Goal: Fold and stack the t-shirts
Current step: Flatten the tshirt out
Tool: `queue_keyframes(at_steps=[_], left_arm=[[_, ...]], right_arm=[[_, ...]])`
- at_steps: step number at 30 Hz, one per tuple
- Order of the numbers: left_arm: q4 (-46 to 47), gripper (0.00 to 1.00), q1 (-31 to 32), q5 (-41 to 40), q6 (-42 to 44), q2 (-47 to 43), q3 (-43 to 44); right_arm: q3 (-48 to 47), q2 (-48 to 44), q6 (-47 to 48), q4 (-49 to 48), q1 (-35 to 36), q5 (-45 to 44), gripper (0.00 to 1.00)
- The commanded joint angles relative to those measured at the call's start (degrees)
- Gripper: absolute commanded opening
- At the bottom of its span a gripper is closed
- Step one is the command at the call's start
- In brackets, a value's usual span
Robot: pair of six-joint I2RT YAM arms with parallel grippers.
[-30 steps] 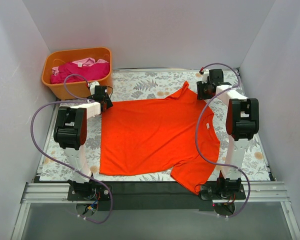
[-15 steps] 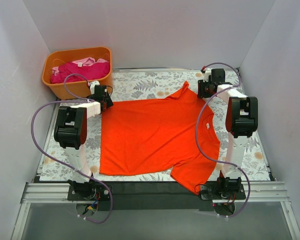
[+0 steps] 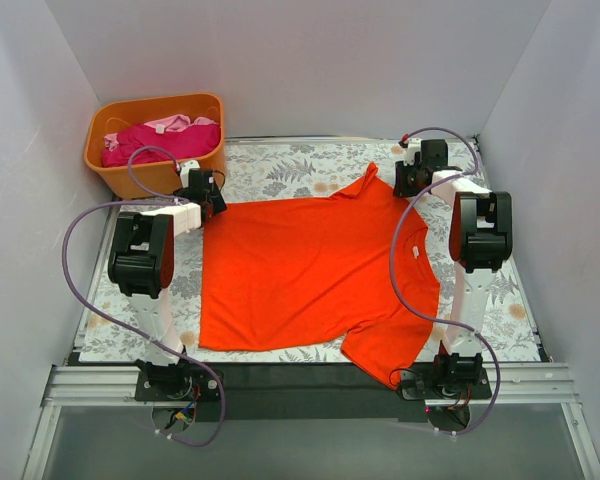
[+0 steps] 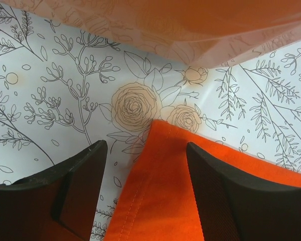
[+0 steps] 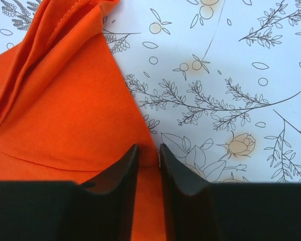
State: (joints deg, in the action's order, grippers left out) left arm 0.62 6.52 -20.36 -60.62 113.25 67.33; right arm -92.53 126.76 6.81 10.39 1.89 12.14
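An orange-red t-shirt (image 3: pixel 310 270) lies spread flat on the floral table cover, with one sleeve bunched at the far right. My left gripper (image 3: pixel 215 203) is open at the shirt's far left corner. In the left wrist view the corner (image 4: pixel 165 170) lies between the two spread fingers (image 4: pixel 146 150). My right gripper (image 3: pixel 404 182) is at the far right sleeve. In the right wrist view its jaws (image 5: pixel 148 150) are nearly together, pinching the shirt's edge (image 5: pixel 70 110). Magenta (image 3: pixel 160 142) and pale pink (image 3: pixel 167 123) shirts lie in a heap in the tub.
An orange plastic tub (image 3: pixel 100 160) stands at the far left corner, just behind my left gripper. White walls enclose the table on three sides. The shirt's near sleeve (image 3: pixel 385 350) hangs toward the table's front edge.
My right gripper has lowered slightly at the sleeve. The left gripper and the shirt's body have not visibly moved.
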Motion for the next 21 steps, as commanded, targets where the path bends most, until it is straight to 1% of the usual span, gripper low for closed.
queue_keyframes(at_steps=[1, 2, 3, 5, 6, 14, 17, 20, 21], left_arm=[[1.7, 0.6, -0.5, -0.6, 1.1, 0.7, 2.7], [1.7, 0.6, -0.5, -0.8, 1.2, 0.9, 2.8], [1.7, 0.61, -0.5, -1.0, 1.4, 0.9, 3.1], [1.7, 0.61, -0.5, -1.2, 1.8, 0.9, 3.5], [1.7, 0.61, -0.5, -1.2, 1.8, 1.0, 3.6], [0.6, 0.61, -0.5, -0.5, 2.0, 3.4, 5.1], [0.5, 0.57, -0.5, 0.1, 1.5, 3.8, 4.0], [0.1, 0.45, -0.5, 0.2, 0.6, 3.8, 2.7], [-0.1, 0.36, -0.5, 0.3, 0.4, 3.7, 2.5]], right_arm=[[-0.5, 1.2, 0.3, 0.1, -0.2, 0.3, 0.24], [-0.5, 1.2, 0.4, 0.2, -0.3, 0.3, 0.2], [-0.5, 1.3, 0.5, 0.2, -0.3, 0.3, 0.13], [-0.3, 1.2, 0.5, 0.3, -0.3, 0.1, 0.07], [-0.3, 1.0, 0.4, 0.3, -0.3, 0.2, 0.01], [0.5, 0.5, 0.6, 0.4, -0.3, -0.9, 0.01], [1.0, -0.3, 0.6, 0.4, -0.5, -1.3, 0.01], [1.4, -0.6, 0.3, 0.4, -0.7, -1.4, 0.01], [1.6, -0.8, 0.3, 0.4, -0.7, -1.7, 0.01]])
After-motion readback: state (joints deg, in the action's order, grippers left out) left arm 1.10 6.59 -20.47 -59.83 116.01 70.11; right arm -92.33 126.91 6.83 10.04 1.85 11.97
